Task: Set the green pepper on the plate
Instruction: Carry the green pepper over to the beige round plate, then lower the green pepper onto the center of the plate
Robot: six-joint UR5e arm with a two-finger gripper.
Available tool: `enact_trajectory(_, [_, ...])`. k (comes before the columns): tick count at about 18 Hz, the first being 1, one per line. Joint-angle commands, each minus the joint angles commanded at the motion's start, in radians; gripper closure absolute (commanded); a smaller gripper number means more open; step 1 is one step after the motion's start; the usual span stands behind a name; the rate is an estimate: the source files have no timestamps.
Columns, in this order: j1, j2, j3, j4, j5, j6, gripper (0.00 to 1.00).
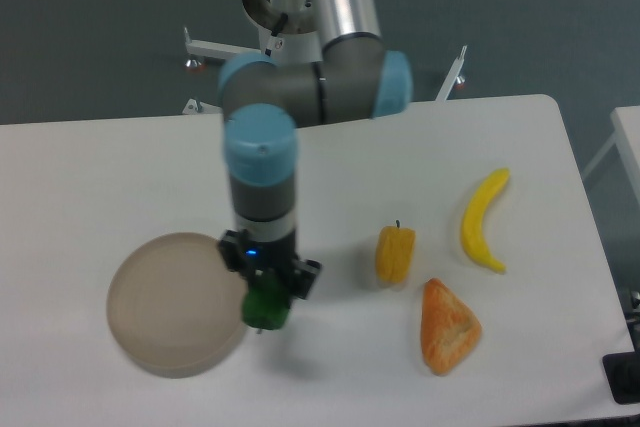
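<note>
Your glossy, lumpy green pepper [265, 308] hangs pinched in the gripper [268, 299] at the right rim of the matte beige plate [165, 302]; its long axis is unclear. Around it lies a smooth white table [120, 177] with a yellow pepper [395, 253] and a curved banana [483, 220], against a grey floor.

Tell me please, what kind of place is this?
Probably a robotics lab or test bench, not a kitchen. A robot arm with its gripper works over a bare white table, and the green pepper, banana and plate look like toy props.
</note>
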Motion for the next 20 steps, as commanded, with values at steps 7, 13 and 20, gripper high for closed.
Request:
enact_trajectory(7, [-0.063, -0.014, -0.083, 0.138, 0.0, -0.048, 0.63])
enact_trajectory(13, [-0.074, -0.028, -0.104, 0.154, 0.008, -0.051, 0.63])
enact_trajectory(20, [-0.081, -0.046, -0.104, 0.157, 0.021, -0.051, 0.63])
